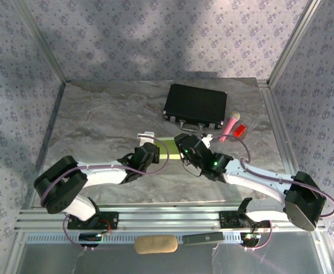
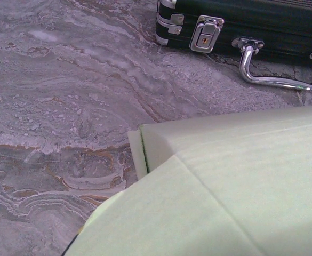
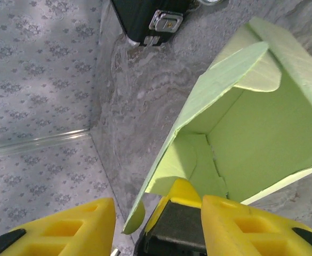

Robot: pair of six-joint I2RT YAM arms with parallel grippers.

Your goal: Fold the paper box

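Observation:
The paper box (image 1: 169,147), pale yellow-green card, lies between my two grippers near the middle of the table. In the left wrist view its creased panels (image 2: 236,186) cover the lower right and hide my left fingers; the card runs right up to the jaws. My left gripper (image 1: 149,153) sits at the box's left end, shut on it. In the right wrist view the box (image 3: 252,133) stands open towards me, with flaps folded inward. My right gripper (image 3: 140,224) is at that open end with its yellow fingers (image 3: 54,229) apart. A side flap's edge (image 3: 137,216) hangs between them.
A black case (image 1: 196,105) with a metal handle (image 2: 276,80) lies behind the box. A pink stick-shaped object (image 1: 230,125) and a small red item (image 1: 239,131) sit to its right. Patterned walls close the left, back and right sides.

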